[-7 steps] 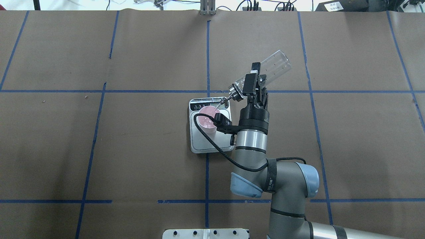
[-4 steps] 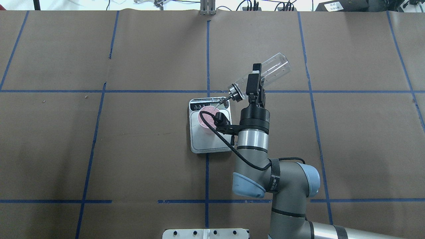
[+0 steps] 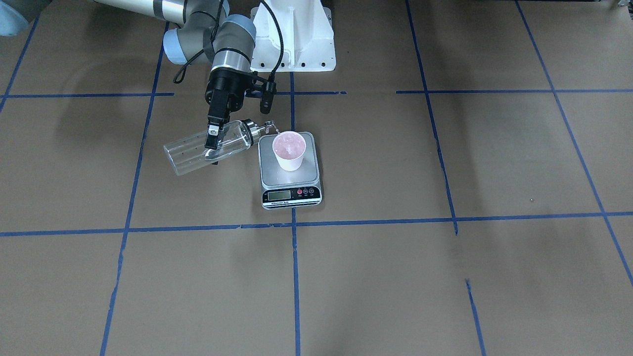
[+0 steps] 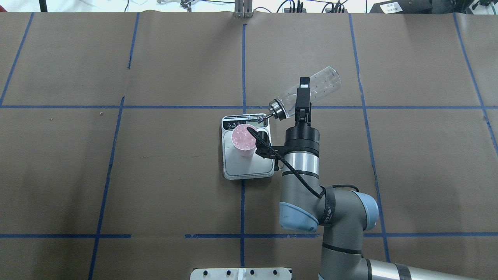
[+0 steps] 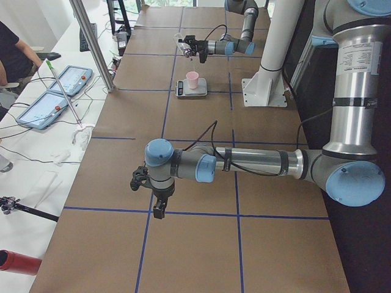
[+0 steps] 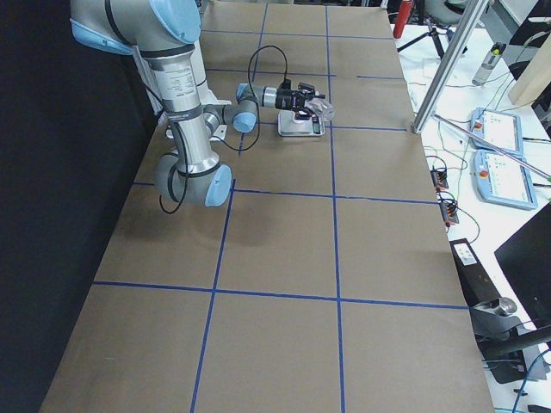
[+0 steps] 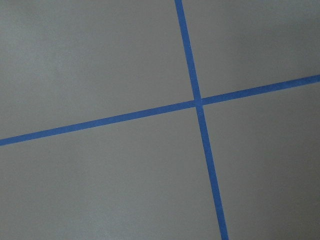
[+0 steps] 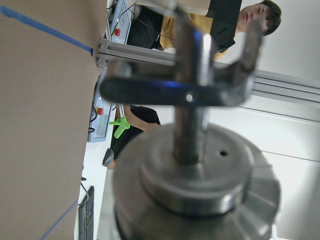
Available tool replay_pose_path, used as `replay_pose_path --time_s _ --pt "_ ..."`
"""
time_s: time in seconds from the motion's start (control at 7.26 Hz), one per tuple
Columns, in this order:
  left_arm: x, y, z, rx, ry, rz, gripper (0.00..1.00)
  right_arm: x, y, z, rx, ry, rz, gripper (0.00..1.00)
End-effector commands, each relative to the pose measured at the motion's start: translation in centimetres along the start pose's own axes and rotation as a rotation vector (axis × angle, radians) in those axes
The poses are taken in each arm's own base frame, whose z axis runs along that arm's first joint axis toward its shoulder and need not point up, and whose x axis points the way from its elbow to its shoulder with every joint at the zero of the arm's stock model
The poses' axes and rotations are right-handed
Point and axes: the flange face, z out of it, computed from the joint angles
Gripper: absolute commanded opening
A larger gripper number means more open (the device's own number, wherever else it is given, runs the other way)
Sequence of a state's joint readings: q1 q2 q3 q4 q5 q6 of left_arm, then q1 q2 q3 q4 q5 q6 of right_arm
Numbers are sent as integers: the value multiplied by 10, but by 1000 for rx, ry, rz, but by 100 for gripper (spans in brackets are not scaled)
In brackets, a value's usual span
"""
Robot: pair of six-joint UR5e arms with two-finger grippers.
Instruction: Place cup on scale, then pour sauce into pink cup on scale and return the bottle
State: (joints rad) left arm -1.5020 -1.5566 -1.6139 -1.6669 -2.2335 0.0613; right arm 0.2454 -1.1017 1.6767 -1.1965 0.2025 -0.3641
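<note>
The pink cup (image 4: 244, 137) stands upright on the scale (image 4: 249, 165), near its black front panel; it also shows in the front-facing view (image 3: 290, 149) on the scale (image 3: 291, 194). My right gripper (image 4: 303, 98) is shut on the clear glass bottle (image 4: 317, 83), held tilted in the air beside the scale. The silver cap (image 4: 275, 109) and spout point down towards the cup's rim. The right wrist view shows the cap (image 8: 195, 185) close up. The liquid is too clear to make out. My left gripper (image 5: 156, 196) hangs far from the scale; I cannot tell if it is open.
Brown paper with blue tape lines (image 4: 243, 58) covers the table. The robot's white base (image 3: 293, 34) stands behind the scale. Operators' tablets (image 5: 52, 97) and cables lie on a side table beyond the far edge.
The right wrist has rotated and come down slightly, swinging the bottle with it. The spout has drawn a little away from the cup. The cup and scale have not moved.
</note>
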Motion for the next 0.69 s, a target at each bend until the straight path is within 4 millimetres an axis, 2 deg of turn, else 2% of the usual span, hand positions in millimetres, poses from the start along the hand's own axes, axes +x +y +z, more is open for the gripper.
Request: replay_pose_path --time_s 0.0,0.55 --pt "0 0 -2 3 0 0 100 -4 3 0 9 -21 73 0" --pt "2 0 -4 5 -2 2 100 0 0 -3 28 -78 258 0"
